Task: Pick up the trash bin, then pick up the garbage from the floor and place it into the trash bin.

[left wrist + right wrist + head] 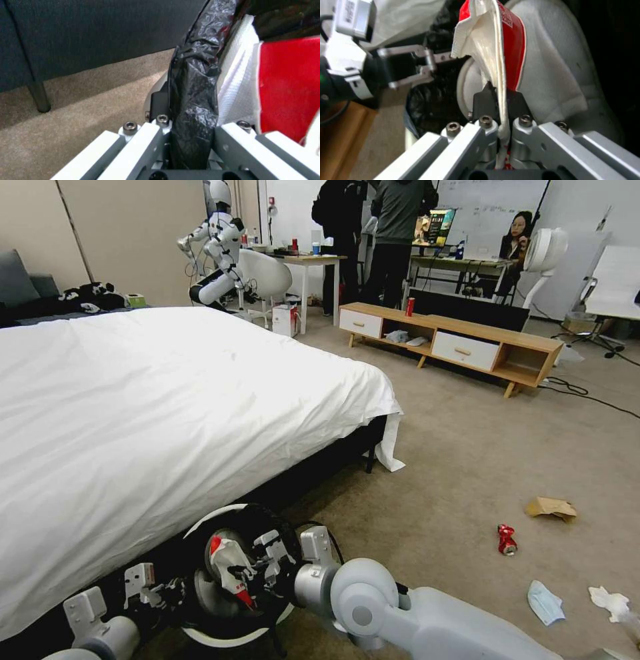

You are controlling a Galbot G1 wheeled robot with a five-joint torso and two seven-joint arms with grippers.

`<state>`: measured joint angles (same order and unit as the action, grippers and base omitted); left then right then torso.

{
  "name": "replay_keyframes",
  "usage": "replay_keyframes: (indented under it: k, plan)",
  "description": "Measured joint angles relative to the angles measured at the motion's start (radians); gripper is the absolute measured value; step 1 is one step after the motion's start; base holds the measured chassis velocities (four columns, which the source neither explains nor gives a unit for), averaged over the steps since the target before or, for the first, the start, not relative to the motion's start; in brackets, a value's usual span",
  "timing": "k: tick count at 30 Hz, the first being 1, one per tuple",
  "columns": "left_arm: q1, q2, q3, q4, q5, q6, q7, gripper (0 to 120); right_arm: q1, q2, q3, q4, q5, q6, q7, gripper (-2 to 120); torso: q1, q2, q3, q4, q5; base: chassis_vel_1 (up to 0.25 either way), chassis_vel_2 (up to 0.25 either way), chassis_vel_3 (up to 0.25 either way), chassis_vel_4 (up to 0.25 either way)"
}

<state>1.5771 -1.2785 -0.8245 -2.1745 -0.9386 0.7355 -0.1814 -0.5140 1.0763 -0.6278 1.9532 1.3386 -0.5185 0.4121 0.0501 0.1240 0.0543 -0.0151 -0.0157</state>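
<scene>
At the lower left of the head view, beside the white-sheeted bed, the round white plastic trash bin lined with a black plastic bag is held by the left gripper, clamped on its bagged rim. The right gripper pinches a crumpled red-and-white wrapper over the bin's mouth. On the beige carpet at the lower right lie a crushed red can, a crumpled brown paper bag, a blue face mask and a white tissue.
</scene>
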Motion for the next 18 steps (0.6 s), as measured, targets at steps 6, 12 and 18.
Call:
replay_keyframes:
  k: [6, 12, 18]
  plan:
    - [0.001, 0.002, -0.001, -0.003, -0.003, 0.000, 0.000, 1, -0.004, 0.002, -0.003, -0.029, -0.007, -0.014, 0.012, 0, 0.000, 0.000, 0.000, 0.0001, 0.0000, 0.000, 0.000, 0.000, 0.000]
    - [0.001, 0.001, 0.001, -0.006, -0.007, 0.001, 0.005, 1, -0.007, -0.011, -0.002, -0.045, -0.006, -0.041, 0.042, 0, 0.000, 0.000, 0.000, -0.0001, 0.0000, 0.000, 0.000, 0.000, 0.000]
    - [0.004, -0.001, 0.002, -0.009, -0.007, 0.001, 0.005, 1, -0.010, -0.007, 0.001, -0.059, -0.005, -0.066, 0.077, 0, 0.000, 0.000, 0.000, 0.0000, 0.0000, 0.000, 0.000, 0.000, 0.000]
